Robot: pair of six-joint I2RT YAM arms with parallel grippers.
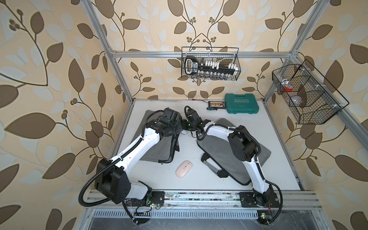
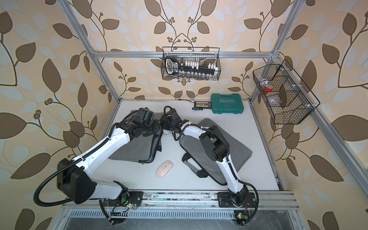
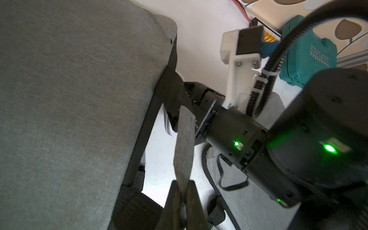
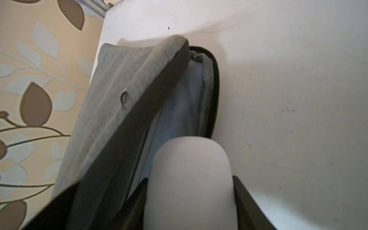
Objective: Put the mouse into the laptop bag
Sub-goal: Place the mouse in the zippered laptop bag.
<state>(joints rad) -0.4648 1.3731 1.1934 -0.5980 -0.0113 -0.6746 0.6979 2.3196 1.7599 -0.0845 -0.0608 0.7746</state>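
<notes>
- My left tool (image 3: 182, 199) is clamped on the grey strap (image 3: 184, 143) of the laptop bag (image 3: 69, 99), at the bottom edge of its wrist frame, and it props the top flap up. It's a thin pinch on limp fabric. If the strap slides out, the flap drops across the mouth.
- My right tool (image 4: 191, 199) grips a pale mouse (image 4: 189, 169), lower middle of its wrist frame. The nose is right at the open mouth, in front of the light lining (image 4: 179, 111). I cannot tell whether the nose is inside the rim yet.
- Watch the black zip rim (image 4: 216, 89), just right of the nose. The mouse sits close beside it, so a push slightly off line could snag there or ride over it onto the bench (image 4: 288, 119).
- If I let go too soon, I reckon the smooth shell slides back out, because the mouth is only a narrow wedge.
- In both top views the two wrists crowd together just above frame centre. Any sideways correction risks a knock, and a knock would jerk the strap.
- A pink mouse (image 1: 184, 168) lies on the bench, lower centre in a top view, well apart from both tools. It sits between this bag and a second bag (image 1: 215, 151). If that mouse is the one meant, this drop does not finish the job.
</notes>
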